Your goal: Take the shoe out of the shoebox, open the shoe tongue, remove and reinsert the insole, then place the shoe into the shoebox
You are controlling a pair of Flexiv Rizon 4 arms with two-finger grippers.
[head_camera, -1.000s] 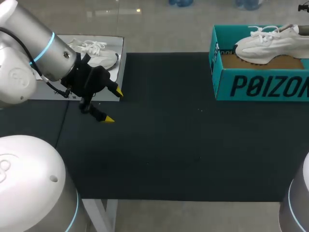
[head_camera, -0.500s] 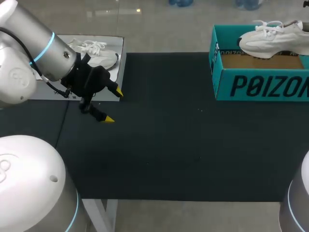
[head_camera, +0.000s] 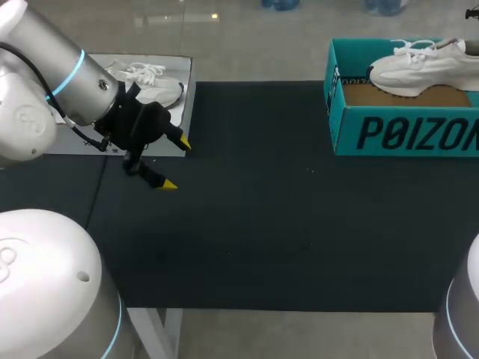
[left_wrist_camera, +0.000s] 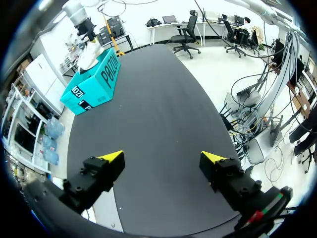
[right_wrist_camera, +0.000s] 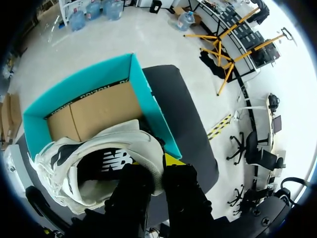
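Right hand [right_wrist_camera: 157, 168] pinches shoe [right_wrist_camera: 74, 153] collar over shoebox [right_wrist_camera: 148, 104]; left hand [head_camera: 177, 164] spread, hovering.

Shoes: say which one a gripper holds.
The shoe over the teal box, at the right: the right gripper is shut on its heel end. The other shoe lies in the shallow grey box beside the open left gripper.

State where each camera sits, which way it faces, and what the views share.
Head view: above and behind, looking down on the table; left arm with open left pincer shows.
Left wrist view: on the left wrist, looking along the left pincer across the table toward the shoebox.
Right wrist view: on the right wrist, looking down along the right pincer, shut on the shoe, into the shoebox.
Shared: all three show shoebox and shoe.
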